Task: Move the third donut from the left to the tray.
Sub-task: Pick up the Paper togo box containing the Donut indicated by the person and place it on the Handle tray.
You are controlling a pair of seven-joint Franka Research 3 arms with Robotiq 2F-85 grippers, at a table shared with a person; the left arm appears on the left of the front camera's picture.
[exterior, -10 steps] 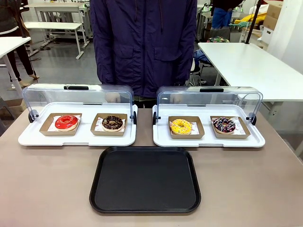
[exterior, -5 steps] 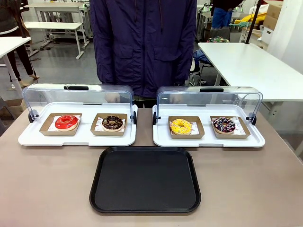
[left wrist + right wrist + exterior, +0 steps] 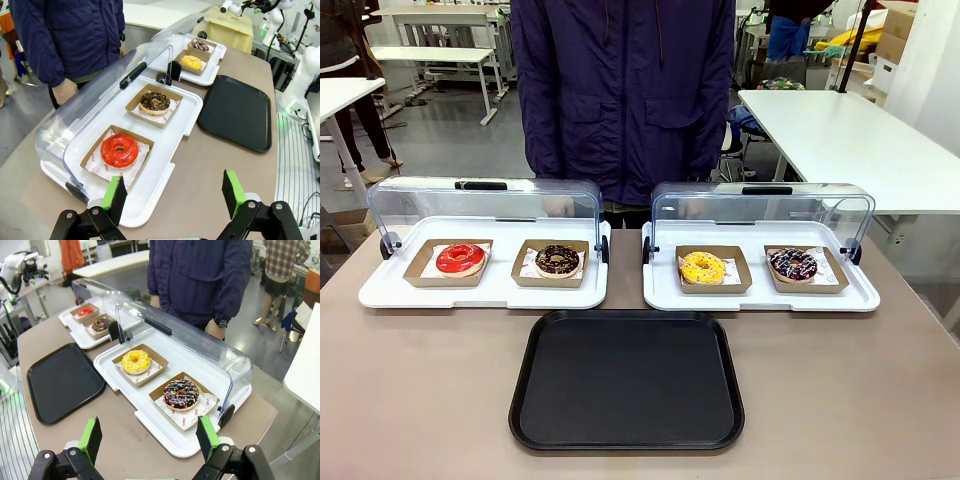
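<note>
On the right white tray (image 3: 760, 298), in its left spot, sits the third donut (image 3: 703, 266) — the yellow one with light sprinkles — in a small brown cardboard holder (image 3: 715, 284). Just beside it on the same tray is a dark donut with bright sprinkles (image 3: 792, 263), in a holder of its own. The left white tray (image 3: 480, 292) holds a red donut (image 3: 460, 258) and a chocolate donut (image 3: 558, 260), each in a brown holder too. The left clear lid (image 3: 485, 205) and the right clear lid (image 3: 760, 205) are both tipped up at the back of their trays. The black tray (image 3: 626, 380) lies flat and bare on the brown table (image 3: 420, 400), on the robot's side, just in front of the two white trays. A person in a dark blue jacket (image 3: 625, 90) stands at the far side, with hands down behind the lids. The left gripper (image 3: 173, 192) hangs over the table end near the red donut, and its green pads (image 3: 116, 192) are wide apart with nothing between them. The right gripper (image 3: 149, 435) hangs over the other end, near the dark sprinkled donut — its fingers are wide apart too and hold nothing. Both are well apart from the third donut
</note>
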